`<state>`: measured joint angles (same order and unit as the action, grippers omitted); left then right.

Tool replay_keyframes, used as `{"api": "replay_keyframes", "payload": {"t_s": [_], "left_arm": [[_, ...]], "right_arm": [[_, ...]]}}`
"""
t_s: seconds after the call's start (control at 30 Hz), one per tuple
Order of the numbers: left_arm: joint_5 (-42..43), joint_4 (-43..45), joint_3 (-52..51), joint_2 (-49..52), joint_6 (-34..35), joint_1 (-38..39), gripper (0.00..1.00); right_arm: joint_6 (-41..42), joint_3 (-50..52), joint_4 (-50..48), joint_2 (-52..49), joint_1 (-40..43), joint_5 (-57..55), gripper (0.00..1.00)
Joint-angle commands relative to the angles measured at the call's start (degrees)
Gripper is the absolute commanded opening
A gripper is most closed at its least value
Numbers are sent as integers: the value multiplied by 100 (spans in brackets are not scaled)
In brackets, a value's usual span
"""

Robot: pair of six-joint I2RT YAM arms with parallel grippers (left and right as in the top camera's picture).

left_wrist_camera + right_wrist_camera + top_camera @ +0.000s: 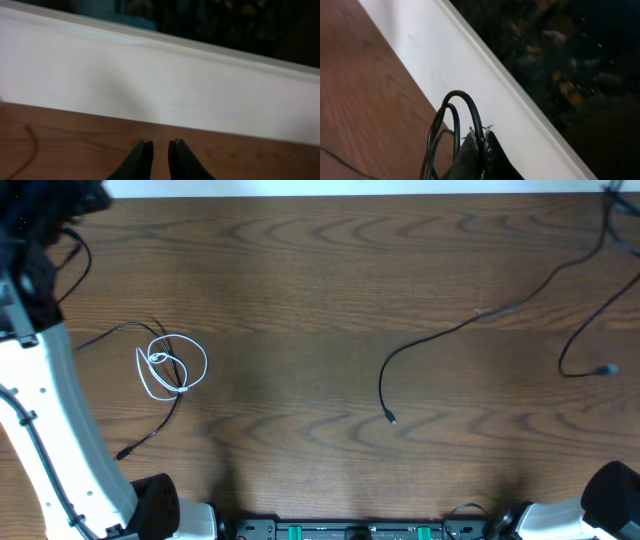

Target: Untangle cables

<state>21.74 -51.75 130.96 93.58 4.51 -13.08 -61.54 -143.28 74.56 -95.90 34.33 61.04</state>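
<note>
A short white cable (172, 366) lies coiled at the left of the table, with a thin black cable (150, 430) running through its loops. A second black cable (440, 338) runs from a plug at mid-table towards the far right corner. Another black cable (585, 370) end hangs at the right edge. In the right wrist view my right gripper (481, 134) is shut on a looped black cable (465, 95), held above the far table edge. My left gripper (160, 145) stands slightly open with nothing between its fingers, near the far edge.
A white ledge (160, 85) borders the far side of the wooden table (320, 270). My left arm (45, 390) stretches along the left side. The arm bases (350, 530) line the front edge. A thicker black arm cable (80, 250) hangs at the far left.
</note>
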Motion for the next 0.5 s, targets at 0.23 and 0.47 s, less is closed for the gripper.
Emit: {"api": "replay_keyframes", "payload": {"t_s": [0.23,0.47], "left_arm": [[81,-127,39,39,31,1270,17],[81,-127,39,42,33,2094,17]], "right_arm": [[133,-22,-46,-13,-1469,125,1],[177,-22,-181,-111,-2758,57,1]]}}
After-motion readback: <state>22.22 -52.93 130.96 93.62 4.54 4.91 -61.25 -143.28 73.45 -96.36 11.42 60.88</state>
